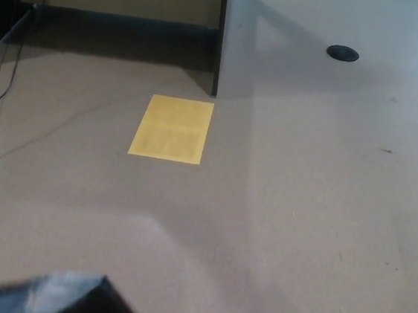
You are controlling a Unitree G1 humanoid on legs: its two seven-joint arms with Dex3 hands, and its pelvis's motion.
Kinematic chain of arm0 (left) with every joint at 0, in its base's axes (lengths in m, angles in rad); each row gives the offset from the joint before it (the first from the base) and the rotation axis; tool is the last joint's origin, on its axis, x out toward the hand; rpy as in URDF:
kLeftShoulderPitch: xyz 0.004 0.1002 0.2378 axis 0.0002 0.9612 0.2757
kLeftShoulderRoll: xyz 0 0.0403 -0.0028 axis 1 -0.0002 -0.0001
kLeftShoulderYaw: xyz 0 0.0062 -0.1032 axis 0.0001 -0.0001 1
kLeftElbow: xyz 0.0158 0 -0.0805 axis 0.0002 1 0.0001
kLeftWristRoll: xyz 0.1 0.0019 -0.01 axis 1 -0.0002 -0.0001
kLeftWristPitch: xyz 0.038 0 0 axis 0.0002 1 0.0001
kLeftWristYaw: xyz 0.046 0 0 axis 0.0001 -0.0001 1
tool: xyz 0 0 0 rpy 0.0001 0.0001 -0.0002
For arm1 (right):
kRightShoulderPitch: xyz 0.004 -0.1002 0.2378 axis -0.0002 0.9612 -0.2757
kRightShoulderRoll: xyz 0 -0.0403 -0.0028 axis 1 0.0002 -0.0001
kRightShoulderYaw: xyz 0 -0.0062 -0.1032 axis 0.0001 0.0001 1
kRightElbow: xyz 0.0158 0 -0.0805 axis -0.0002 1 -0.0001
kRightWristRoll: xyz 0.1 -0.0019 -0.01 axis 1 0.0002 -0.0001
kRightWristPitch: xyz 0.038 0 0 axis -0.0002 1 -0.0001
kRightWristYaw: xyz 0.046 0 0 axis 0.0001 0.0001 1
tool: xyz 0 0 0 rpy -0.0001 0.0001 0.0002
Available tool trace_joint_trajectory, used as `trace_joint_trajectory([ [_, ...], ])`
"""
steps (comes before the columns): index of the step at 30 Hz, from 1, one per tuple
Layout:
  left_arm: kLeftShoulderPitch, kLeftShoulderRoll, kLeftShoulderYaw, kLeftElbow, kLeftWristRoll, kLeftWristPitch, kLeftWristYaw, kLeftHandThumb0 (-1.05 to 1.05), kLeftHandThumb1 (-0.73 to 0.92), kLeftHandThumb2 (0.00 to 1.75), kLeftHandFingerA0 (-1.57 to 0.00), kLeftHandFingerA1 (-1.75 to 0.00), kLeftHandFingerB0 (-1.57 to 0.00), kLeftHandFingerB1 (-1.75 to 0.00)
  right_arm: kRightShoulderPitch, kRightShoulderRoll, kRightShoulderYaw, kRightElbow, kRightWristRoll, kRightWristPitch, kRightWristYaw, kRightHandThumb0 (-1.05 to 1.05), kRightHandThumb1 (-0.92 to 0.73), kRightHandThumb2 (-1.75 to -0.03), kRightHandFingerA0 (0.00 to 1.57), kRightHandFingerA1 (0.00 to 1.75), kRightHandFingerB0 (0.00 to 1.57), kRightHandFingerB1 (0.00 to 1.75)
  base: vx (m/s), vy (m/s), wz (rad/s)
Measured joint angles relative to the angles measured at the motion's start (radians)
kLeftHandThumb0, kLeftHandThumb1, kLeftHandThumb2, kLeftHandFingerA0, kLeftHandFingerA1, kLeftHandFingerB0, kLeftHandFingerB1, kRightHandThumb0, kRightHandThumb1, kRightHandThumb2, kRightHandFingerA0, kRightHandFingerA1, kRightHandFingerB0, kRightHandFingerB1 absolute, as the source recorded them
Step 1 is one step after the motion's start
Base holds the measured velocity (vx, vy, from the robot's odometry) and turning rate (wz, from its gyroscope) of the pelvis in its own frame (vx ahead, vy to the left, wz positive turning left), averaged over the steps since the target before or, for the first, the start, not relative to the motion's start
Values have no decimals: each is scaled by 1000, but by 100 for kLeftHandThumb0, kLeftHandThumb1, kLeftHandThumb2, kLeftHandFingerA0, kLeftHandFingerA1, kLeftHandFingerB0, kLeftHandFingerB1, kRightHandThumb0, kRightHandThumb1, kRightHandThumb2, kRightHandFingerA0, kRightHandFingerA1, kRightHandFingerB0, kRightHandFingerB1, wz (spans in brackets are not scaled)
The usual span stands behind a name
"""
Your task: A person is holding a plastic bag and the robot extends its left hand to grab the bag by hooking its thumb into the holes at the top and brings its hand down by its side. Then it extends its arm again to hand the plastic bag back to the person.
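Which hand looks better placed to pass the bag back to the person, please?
Left. The bag shows at the bottom left corner of the head view, on the left arm's side. The right hand is nowhere in view. No person shows yet either.

Dim, soft focus, diagonal shadows

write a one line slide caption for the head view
Head view: a grey plastic bag enters at the bottom left, over tan floor with a yellow sheet.
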Motion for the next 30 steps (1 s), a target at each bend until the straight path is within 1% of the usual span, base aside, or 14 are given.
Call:
trace_joint_trajectory([
  [3,-58,0,26,-90,-21,18,-49,-11,78,71,-83,-167,-74,-122,0,0,-2,0,1,0,4,-30,-67,-60,82,73,64,43,0,0,0],
  [4,-81,-3,29,-122,-28,29,-71,-11,71,75,-102,-163,-77,-124,-1,0,-1,-1,1,0,4,-29,-67,-60,82,70,64,43,0,0,0],
  [5,-92,-5,29,-138,-30,34,-82,-9,72,78,-84,-171,-74,-128,-1,0,-1,-1,1,0,4,-29,-67,-60,82,69,64,43,0,0,0],
  [8,-159,-30,30,-237,-40,75,-143,-7,66,86,-86,-170,-76,-128,-1,0,-1,-2,0,0,3,-30,-68,-60,82,69,64,43,0,0,0],
  [9,-181,-44,30,-277,-44,91,-165,-1,56,99,-119,-135,-86,-111,-2,0,-1,-3,0,0,3,-31,-67,-60,83,72,65,43,0,0,0],
  [10,-198,-55,28,-304,-44,103,-181,-1,56,99,-119,-135,-86,-111,-2,0,0,-4,0,0,3,-31,-67,-60,83,72,65,43,0,0,0],
  [11,-226,-71,23,-331,-45,118,-200,-1,68,78,-89,-165,-79,-129,-3,0,0,-4,0,0,3,-31,-67,-60,83,71,65,43,0,0,0],
  [12,-253,-87,19,-351,-45,130,-217,-7,73,70,-84,-167,-73,-138,-4,0,0,-4,0,0,3,-30,-67,-60,83,71,64,43,0,0,0],
  [18,-468,-177,-19,-426,-43,226,-333,-10,70,78,-88,-172,-70,-136,-8,0,0,-10,0,0,4,-30,-67,-60,82,71,65,44,0,0,0],
  [20,-535,-202,-28,-431,-40,257,-365,-14,73,72,-88,-175,-74,-129,-9,0,0,-11,0,0,4,-30,-67,-60,83,69,65,43,0,0,0],
  [23,-634,-220,-41,-431,-39,300,-416,-6,72,78,-82,-174,-67,-147,-12,0,0,-15,0,0,5,-31,-67,-60,83,69,65,43,0,0,0],
  [28,-817,-224,-57,-352,-37,353,-485,-11,74,73,-81,-169,-72,-141,-21,-1,-1,-11,0,0,7,-32,-67,-60,83,69,66,44,0,0,0],
  [29,-840,-225,-58,-337,-37,360,-492,-13,76,71,-82,-170,-73,-136,-23,-1,-2,-10,1,0,8,-35,-55,-90,83,81,59,60,0,0,0],
  [30,-869,-229,-60,-312,-38,365,-499,-13,76,71,-82,-170,-73,-136,-24,-1,-2,-9,1,1,9,-35,-55,-90,83,81,59,60,0,0,0],
])
